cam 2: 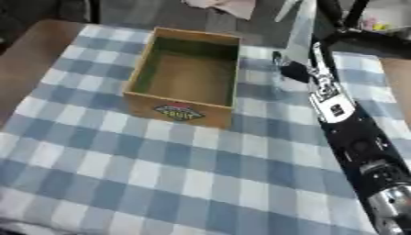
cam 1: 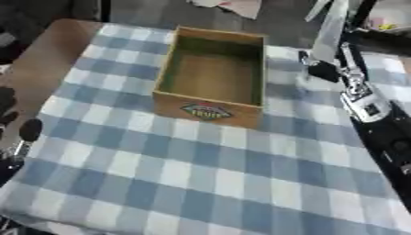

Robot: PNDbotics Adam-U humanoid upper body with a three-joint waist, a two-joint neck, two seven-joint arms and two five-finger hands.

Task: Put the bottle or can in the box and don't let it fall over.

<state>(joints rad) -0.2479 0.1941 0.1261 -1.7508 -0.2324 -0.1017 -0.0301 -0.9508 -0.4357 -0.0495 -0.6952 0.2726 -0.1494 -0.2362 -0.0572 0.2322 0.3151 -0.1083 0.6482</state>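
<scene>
An open wooden box (cam 1: 213,75) with a coloured label on its near wall stands on the blue-and-white checked cloth (cam 1: 201,174); nothing lies inside it. My right arm runs up the right side, and my right hand (cam 2: 291,69) is just beyond the box's far right corner. A pale, see-through bottle (cam 1: 330,30) rises tilted from that hand to the top edge, and the dark fingers seem wrapped round its lower end. My left hand (cam 1: 26,131) shows at the left edge only in the left eye view, fingers relaxed and holding nothing.
Bare brown tabletop (cam 1: 40,59) shows left of the cloth. Pale paper (cam 1: 233,5) lies on the floor beyond the table. Dark stand parts (cam 1: 377,41) sit at the upper right behind the arm.
</scene>
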